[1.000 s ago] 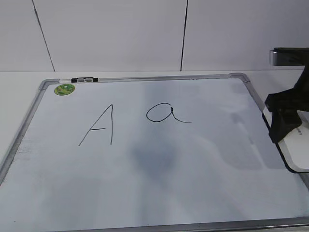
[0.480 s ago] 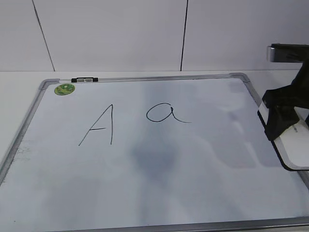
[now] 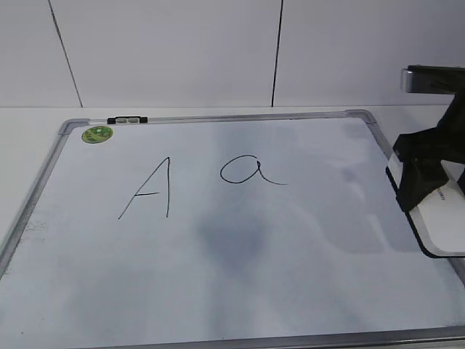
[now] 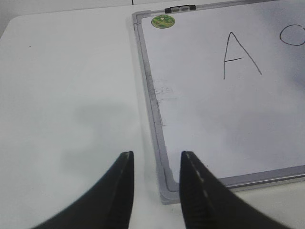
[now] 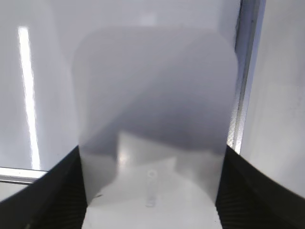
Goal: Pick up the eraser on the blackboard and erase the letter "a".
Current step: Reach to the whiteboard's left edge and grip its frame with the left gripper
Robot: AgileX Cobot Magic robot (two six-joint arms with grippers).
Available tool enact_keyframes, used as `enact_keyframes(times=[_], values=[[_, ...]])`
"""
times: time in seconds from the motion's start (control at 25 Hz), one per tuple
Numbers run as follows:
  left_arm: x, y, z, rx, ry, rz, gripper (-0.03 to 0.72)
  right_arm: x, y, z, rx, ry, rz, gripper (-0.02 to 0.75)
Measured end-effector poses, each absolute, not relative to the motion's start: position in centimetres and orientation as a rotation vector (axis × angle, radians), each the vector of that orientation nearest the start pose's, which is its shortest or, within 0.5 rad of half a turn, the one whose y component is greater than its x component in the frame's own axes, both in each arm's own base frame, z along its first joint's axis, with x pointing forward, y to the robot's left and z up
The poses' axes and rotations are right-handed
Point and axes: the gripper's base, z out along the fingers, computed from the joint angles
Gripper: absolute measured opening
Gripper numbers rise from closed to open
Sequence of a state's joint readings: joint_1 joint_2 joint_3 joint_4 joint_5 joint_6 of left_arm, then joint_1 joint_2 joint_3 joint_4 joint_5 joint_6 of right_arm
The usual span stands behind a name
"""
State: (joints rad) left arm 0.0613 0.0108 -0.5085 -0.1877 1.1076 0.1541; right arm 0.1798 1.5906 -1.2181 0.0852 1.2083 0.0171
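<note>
Blackboard [image 3: 240,291] is seen lying flat on a white table [image 3: 29,120] in the exterior view, grey frame all round, a green sticker [image 3: 97,134] in its far left corner and a small marker [image 3: 127,120] resting on the far frame just beside it. Two letters are written near the middle: a capital "A" [image 3: 149,190] to the left and the letter "a" [image 3: 251,171] to its right, both unsmudged. The right gripper [image 3: 429,174] is seen at the right edge, over the board's right frame, its black fingers closed around the eraser [image 3: 447,222]. The eraser is held well apart from the letter "a", to its right; whether it touches the board cannot be told.

Left wrist view: the left gripper [image 4: 155,191] is seen with its two black fingers parted and nothing between them, over the table at the board's near left corner. The sticker, marker and capital "A" are visible beyond, with only a part of the letter "a" [image 4: 293,36] at the right edge.

Right wrist view: the eraser [image 5: 152,191] fills the space between the right gripper's two fingers and is clamped on both sides. Its white top faces the camera, faint grey lettering is blurred. A soft shadow is cast on the board ahead of it, and the frame runs along the right.
</note>
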Motion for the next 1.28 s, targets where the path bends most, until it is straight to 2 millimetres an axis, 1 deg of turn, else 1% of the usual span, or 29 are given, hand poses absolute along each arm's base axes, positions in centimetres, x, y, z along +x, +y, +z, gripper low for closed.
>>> enact_keyframes(times=[0.16, 0.32, 0.44, 0.52, 0.6, 0.68, 0.84, 1.04, 1.08, 1.12, 1.28], values=[[-0.6, -2.0, 27.8, 0.113, 2.07, -0.154, 0.244, 29.2, 6.1, 26.5, -0.205, 3.063, 0.144, 0.524], [-0.6, -2.1, 27.8, 0.114, 2.064, -0.175, 0.252, 29.2, 6.1, 26.5, -0.203, 3.061, 0.15, 0.524], [-0.5, -2.2, 27.9, 0.113, 2.072, -0.187, 0.294, 29.2, 6.2, 26.5, -0.2, 3.062, 0.156, 0.524], [-0.1, -2.1, 28.3, 0.11, 2.081, -0.191, 0.332, 29.2, 6.2, 26.5, -0.199, 3.064, 0.163, 0.524], [0.8, -2.1, 28.9, 0.1, 2.098, -0.207, 0.361, 29.2, 6.2, 26.5, -0.196, 3.064, 0.169, 0.524], [1.9, -2.1, 29.5, 0.086, 2.114, -0.225, 0.375, 29.2, 6.3, 26.5, -0.193, 3.064, 0.179, 0.524], [5.1, -2.1, 29.8, 0.048, 2.221, -0.28, 0.381, 29.2, 6.3, 26.5, -0.19, 3.063, 0.186, 0.524], [10.2, -1.8, 29.0, -0.01, 2.414, -0.318, 0.383, 29.2, 6.3, 26.5, -0.19, 3.064, 0.188, 0.524], [11.4, -1.7, 28.7, -0.022, 2.452, -0.321, 0.387, 29.2, 6.3, 26.5, -0.19, 3.064, 0.188, 0.548], [12.3, -1.6, 28.6, -0.031, 2.48, -0.324, 0.393, 29.2, 6.4, 26.5, -0.19, 3.062, 0.189, 0.524], [16.8, -1.3, 27.6, -0.067, 2.606, -0.331, 0.435, 29.2, 6.4, 26.5, -0.189, 3.058, 0.189, 0.523]])
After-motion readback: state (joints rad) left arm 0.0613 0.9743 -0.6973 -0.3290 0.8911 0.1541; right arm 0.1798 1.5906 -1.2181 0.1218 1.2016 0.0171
